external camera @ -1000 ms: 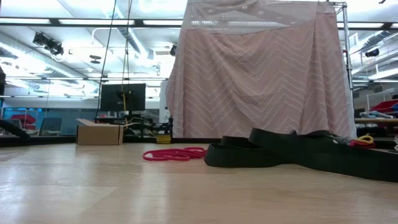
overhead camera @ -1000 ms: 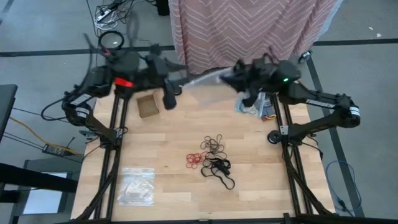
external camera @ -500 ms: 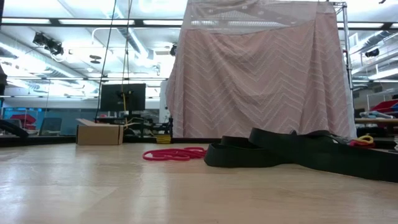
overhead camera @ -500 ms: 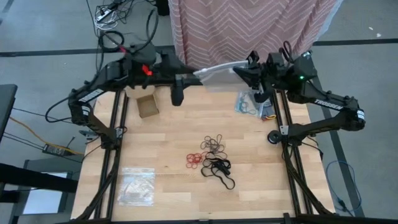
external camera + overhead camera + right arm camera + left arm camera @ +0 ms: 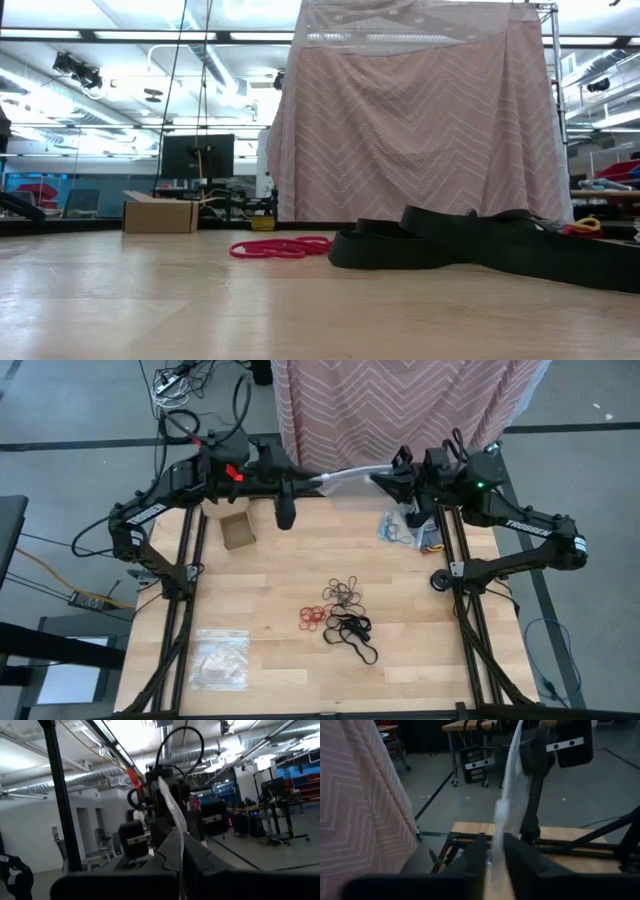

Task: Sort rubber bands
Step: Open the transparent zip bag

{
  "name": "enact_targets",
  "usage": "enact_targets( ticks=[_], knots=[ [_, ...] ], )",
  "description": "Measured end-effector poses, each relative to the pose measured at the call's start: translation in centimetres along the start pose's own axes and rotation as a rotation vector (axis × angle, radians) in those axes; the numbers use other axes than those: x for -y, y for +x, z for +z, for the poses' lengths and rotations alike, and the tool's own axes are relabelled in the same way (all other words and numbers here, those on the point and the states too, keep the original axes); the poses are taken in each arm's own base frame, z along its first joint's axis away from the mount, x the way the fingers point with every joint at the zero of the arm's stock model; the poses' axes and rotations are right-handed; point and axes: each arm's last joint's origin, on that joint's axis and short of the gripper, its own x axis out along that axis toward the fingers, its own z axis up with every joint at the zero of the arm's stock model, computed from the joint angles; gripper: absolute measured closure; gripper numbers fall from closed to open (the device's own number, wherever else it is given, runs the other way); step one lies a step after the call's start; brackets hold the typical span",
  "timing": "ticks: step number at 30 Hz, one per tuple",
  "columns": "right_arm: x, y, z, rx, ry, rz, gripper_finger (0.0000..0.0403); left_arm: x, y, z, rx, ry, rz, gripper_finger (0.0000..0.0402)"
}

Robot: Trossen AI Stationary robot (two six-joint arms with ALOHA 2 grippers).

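Since a moment back the left hand (image 5: 318, 482) has pinched down on one end of the clear crinkly plastic bag (image 5: 345, 476), and the right hand (image 5: 381, 479), fully closed, has the other end, so the bag hangs stretched between them above the far edge of the wooden bench (image 5: 270, 590). Looks like they're set to pull it open for filling. The rubber bands (image 5: 338, 618), tan, red and black, lie untouched in a pile mid-bench, well apart from both hands.
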Motion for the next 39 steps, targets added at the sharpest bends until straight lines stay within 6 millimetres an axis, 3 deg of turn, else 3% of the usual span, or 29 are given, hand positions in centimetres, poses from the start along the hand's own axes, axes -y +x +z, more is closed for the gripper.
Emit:
enact_targets(
  ticks=[7,14,22,32,39],
  knots=[
    [0.2,-0.1,-1.5,-0.162,-0.091,0.041,0.0389,0.2,-0.1,-1.6,-0.167,0.083,-0.026,0.0397],
    [0.0,-0.6,-4.0,-0.403,-0.214,0.055,0.0303,0.5,-0.9,-4.2,-0.449,0.224,-0.042,0.0399],
    [-0.2,0.1,-7.3,-0.603,-0.213,0.001,0.0222,2.4,-0.8,-5.5,-0.538,0.377,-0.138,0.04],
    [-0.8,3.7,-12.2,-0.665,-0.199,0.081,0.0231,4.7,1.1,-9.2,-0.657,0.439,-0.242,0.0401],
    [-1.5,5.4,-14.5,-0.638,-0.204,0.114,0.0244,5.3,2.9,-10.7,-0.621,0.374,-0.273,0.0401]
  ],
)
